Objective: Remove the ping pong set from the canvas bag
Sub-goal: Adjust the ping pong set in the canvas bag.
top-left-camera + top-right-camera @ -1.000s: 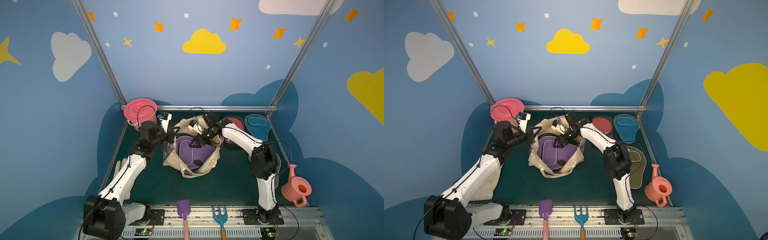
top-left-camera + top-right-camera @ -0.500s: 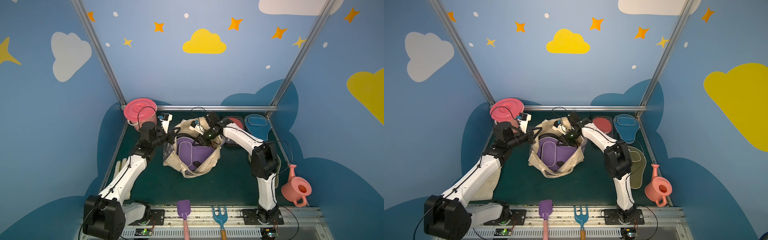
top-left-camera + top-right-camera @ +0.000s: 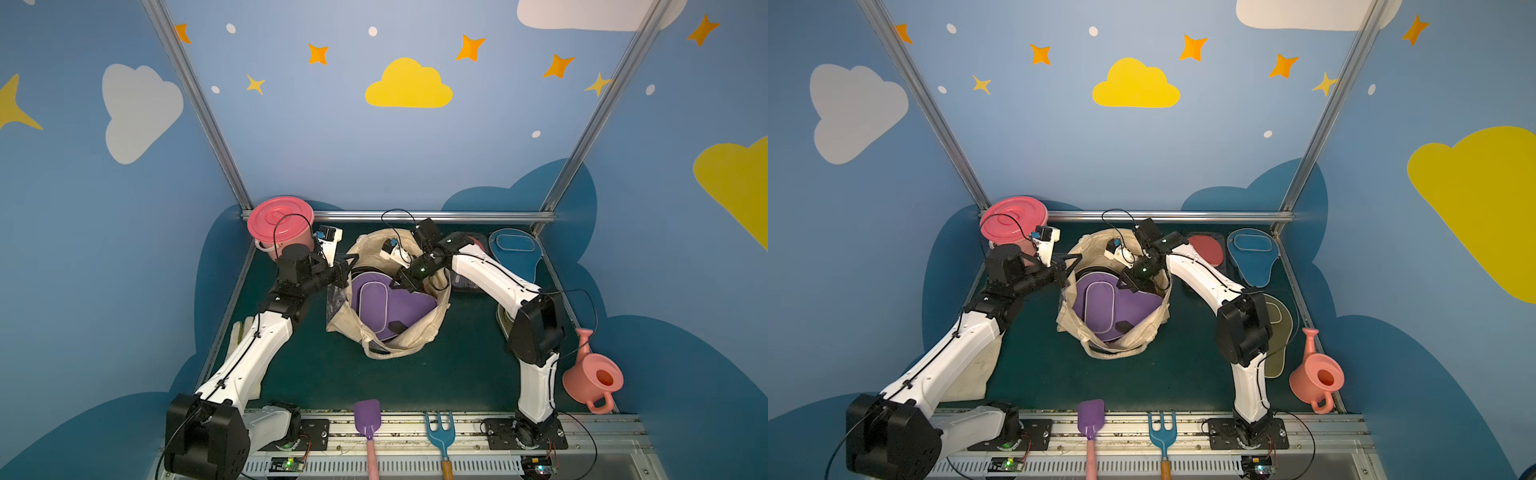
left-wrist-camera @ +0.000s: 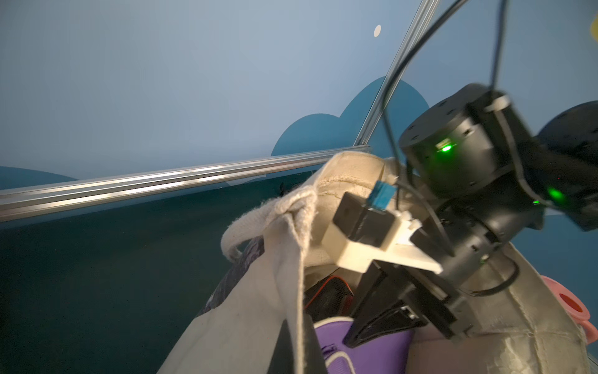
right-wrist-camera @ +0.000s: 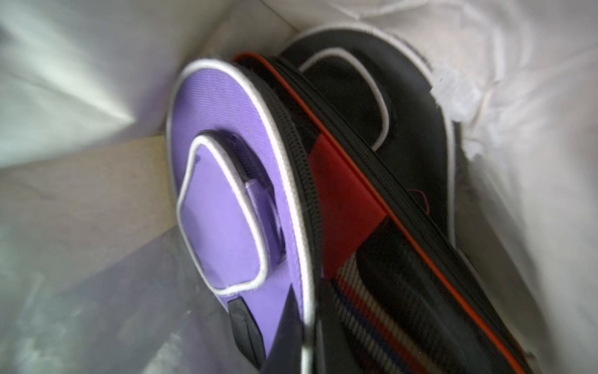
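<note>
The purple cover [image 3: 407, 309] is caught inside the canvas bag [image 3: 419, 334]
The right gripper [image 3: 395, 285] is pressed together on its edge, a black cover [image 5: 407, 110] just beside; the left gripper [image 3: 347, 267] pinches the bag's rim

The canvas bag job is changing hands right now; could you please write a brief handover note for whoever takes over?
Grippers: the left gripper is shut on the rim of the canvas bag, holding its mouth open. The right gripper is inside the bag, shut on the edge of the purple cover.
In the bag: the purple cover, black cover and black-red case.
Done: the blue cover, olive cover and red paddle lie outside, to the bag's right.
Left: lift out the purple cover, then the black cover and the case.
</note>
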### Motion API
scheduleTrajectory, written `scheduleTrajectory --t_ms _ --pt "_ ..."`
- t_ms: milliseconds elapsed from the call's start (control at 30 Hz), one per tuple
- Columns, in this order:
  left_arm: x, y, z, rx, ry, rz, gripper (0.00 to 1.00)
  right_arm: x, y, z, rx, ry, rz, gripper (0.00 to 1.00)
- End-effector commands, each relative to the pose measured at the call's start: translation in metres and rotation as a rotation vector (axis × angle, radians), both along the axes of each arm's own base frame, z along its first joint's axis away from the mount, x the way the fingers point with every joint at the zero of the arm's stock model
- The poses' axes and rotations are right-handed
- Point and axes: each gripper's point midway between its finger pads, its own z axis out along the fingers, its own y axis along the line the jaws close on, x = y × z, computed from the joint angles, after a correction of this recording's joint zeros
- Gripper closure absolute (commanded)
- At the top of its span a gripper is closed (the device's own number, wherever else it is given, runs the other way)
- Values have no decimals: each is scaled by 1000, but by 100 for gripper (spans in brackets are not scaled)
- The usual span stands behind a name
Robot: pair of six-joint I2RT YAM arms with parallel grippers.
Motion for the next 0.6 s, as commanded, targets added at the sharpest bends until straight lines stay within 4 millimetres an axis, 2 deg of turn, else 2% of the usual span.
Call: scheduleTrajectory --t_ms 0,133,333,467,567 --pt "-1 0 28 -13 -74 -1 96 9 -21 63 17 -158 -105 100" --pt "1 0 26 -11 -57 0 96 20 -34 95 31 -296 -195 100" --pt "4 -1 24 -11 -38 -1 96 37 -55 126 19 -474 -306 100" --pt "5 -3 20 -5 -22 -10 96 33 -55 128 23 -501 -296 100" --pt "6 -7 14 -19 -2 -26 96 25 -48 116 32 -473 -265 100"
